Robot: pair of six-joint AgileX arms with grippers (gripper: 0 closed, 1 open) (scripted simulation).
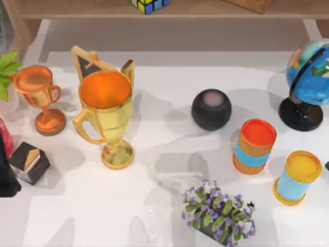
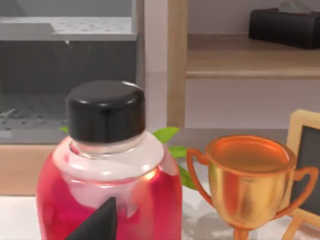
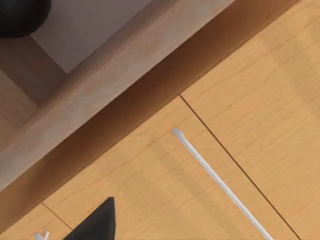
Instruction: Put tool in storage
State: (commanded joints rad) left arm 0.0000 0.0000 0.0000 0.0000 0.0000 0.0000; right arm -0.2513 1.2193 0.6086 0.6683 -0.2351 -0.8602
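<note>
1. The white bench (image 1: 169,170) carries everything; which thing is the tool I cannot tell.
2. A wooden drawer front (image 3: 150,185) with a white handle (image 3: 220,182) faces the right claw (image 3: 95,225); whether that claw is spread or pressed together I cannot tell.
3. A gold trophy (image 1: 105,110) stands left of centre, and a globe (image 1: 308,72) stands at the right edge.
4. A flower pot (image 1: 218,213) lies near the front edge.
5. A bronze trophy (image 1: 38,92) stands near the left edge.
6. A black speaker (image 1: 211,109) sits mid-bench.
7. Two cups (image 1: 254,146) (image 1: 297,177) stand toward the right edge.
8. A red bottle (image 2: 107,180) with a black cap is just before the left claw (image 2: 97,225); its state I cannot tell.
</note>
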